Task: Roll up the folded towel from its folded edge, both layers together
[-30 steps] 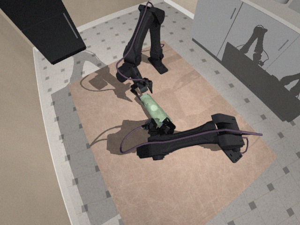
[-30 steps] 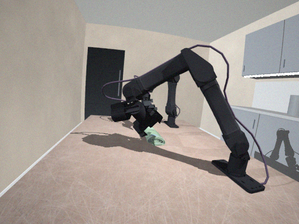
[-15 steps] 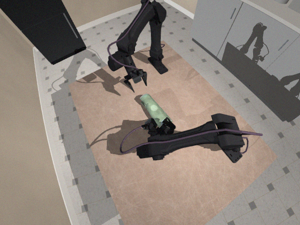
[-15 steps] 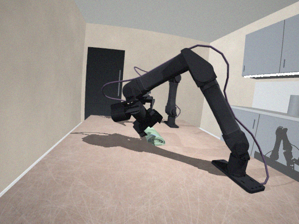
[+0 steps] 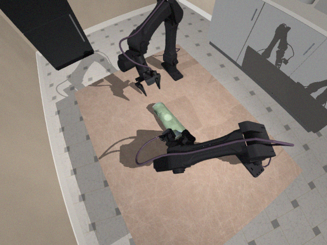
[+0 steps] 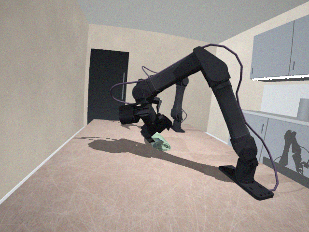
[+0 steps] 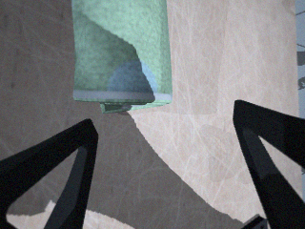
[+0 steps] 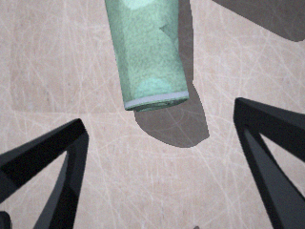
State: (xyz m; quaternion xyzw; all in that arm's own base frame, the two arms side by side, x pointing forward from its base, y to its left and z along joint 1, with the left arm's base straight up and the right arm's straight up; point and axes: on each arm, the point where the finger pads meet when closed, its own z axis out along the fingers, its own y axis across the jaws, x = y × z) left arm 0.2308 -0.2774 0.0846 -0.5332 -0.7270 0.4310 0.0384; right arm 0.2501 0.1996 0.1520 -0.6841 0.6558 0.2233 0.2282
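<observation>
One pale green towel (image 5: 168,117) (image 6: 161,144) (image 7: 121,52) (image 8: 150,57) lies rolled up on the desk (image 5: 197,205) (image 6: 124,195) (image 7: 267,57) (image 8: 57,72). Its layers show as a spiral at the end by the left hand (image 5: 177,133) (image 6: 158,133) (image 7: 164,112), where a thin piece juts from under the outer layer. Both ends carry a pale border. A round, pale spot sits near the roll's middle, and a bluish one by the left hand's end.

There are two arms, each with one hand of two fingers. The left hand is open at one end of the towel, its fingers spread wider than the roll and gripping nothing; the wrist view puts the towel's edge just beyond the fingertips. The right hand (image 5: 152,91) (image 8: 156,118) is also wide open and holds nothing, clear of the towel's other end. Two base plates (image 5: 257,172) (image 5: 178,76) (image 6: 264,195) (image 6: 180,130) stand away from the towel, one per arm.
</observation>
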